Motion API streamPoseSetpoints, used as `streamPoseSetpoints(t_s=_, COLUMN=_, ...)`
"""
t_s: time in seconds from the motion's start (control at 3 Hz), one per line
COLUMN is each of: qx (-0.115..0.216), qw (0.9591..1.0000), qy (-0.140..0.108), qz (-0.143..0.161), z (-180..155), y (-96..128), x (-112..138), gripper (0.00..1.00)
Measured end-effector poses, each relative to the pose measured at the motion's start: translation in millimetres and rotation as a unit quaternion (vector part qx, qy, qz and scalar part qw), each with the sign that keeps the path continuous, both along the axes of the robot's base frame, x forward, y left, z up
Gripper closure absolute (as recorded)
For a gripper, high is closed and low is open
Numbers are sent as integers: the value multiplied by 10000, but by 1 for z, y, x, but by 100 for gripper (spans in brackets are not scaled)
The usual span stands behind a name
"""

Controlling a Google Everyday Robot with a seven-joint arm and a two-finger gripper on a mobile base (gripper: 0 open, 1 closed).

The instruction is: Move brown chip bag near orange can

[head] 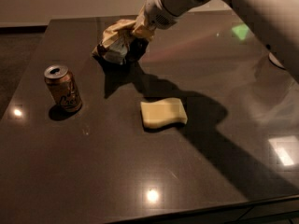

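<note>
Nearest us on the dark table (140,176), a pale yellow sponge (163,113), to its left the orange can (63,88) standing upright, farther back the brown chip bag (113,43) (crumpled), which we see pinched in the gripper (137,31), apart from the can.

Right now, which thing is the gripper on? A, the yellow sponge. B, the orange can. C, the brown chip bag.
C: the gripper is closed on the brown chip bag at the far side, while the orange can and the sponge sit apart from it.
</note>
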State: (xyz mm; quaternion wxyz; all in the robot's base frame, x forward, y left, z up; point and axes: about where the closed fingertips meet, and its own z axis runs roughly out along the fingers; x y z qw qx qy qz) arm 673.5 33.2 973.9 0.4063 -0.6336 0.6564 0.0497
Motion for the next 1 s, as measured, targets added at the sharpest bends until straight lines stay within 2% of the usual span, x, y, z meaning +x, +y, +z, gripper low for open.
streamPoseSetpoints(t_s=0.33, qx=92, qw=9987, qy=60, qz=499, z=-9, y=13, x=-48, gripper=100)
streamPoseSetpoints(t_s=0.67, qx=155, qw=9950, qy=130, qz=983, z=-14, y=34, x=-88, gripper=100)
streamPoseSetpoints(t_s=1.0, qx=187, qw=9891, qy=156, qz=1450, z=-13, y=57, x=-123, gripper=82)
